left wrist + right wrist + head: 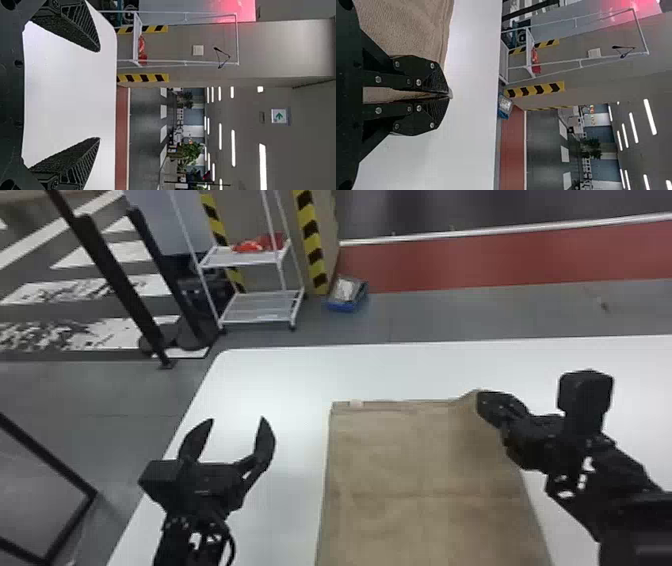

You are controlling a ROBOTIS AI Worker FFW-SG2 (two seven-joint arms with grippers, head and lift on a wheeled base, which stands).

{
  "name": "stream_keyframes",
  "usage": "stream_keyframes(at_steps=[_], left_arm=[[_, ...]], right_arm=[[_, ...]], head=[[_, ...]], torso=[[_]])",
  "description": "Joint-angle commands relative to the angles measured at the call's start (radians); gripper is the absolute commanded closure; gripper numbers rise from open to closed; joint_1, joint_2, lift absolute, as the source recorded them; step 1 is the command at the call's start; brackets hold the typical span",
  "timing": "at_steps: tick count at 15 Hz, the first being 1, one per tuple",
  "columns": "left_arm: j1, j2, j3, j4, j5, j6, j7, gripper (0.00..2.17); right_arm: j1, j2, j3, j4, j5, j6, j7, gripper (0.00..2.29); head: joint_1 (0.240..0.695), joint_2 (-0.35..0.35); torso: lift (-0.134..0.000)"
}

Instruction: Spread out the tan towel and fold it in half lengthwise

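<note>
Stretching lengthwise away from the robot on the white table (280,375), the tan towel (425,470) bears a pale tag (356,404) near its far-left corner; right gripper (481,404) pinches the far-right corner, left gripper (238,419) gapes empty

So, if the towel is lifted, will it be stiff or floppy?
The towel is probably floppy: most of it lies flat on the table, while the corner pinched in the right end effector rises. It seems unlikely to slip easily, since its weave looks coarse. It may hold faint creases, as some cross it.
</note>
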Motion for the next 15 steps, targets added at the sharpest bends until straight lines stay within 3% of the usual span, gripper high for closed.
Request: stream_keyframes(at_steps=[1,5,9,12,14,15], left_arm=[[0.000,0.003,0.012,-0.001,0.002,-0.002,0.000,0.08],[-0.005,0.006,0.082,0.000,0.041,0.001,-0.009,0.08],[-0.002,0.008,0.142,0.002,0.074,0.001,-0.009,0.08],[0.000,0.009,0.179,0.002,0.096,0.001,-0.005,0.08],[0.005,0.009,0.180,-0.001,0.096,0.001,-0.005,0.08],[0.006,0.008,0.179,-0.001,0.094,0.001,-0.006,0.08]], right_arm=[[0.061,0.001,0.061,-0.131,-0.011,0.000,0.002,1.03],[0.126,0.001,0.216,-0.274,0.000,0.003,0.012,1.03],[0.090,0.001,0.363,-0.254,0.021,0.015,0.014,1.03],[0.024,0.001,0.446,-0.154,0.049,0.034,0.014,0.98],[-0.014,0.001,0.472,-0.071,0.047,0.034,0.035,0.13],[-0.020,0.001,0.472,-0.048,0.035,0.034,0.042,0.01]], head=[[0.695,0.263],[0.695,0.345],[0.695,0.350],[0.695,0.350],[0.695,0.350],[0.695,0.350]], torso=[[-0.125],[-0.125],[-0.125],[-0.125],[-0.125],[-0.125]])
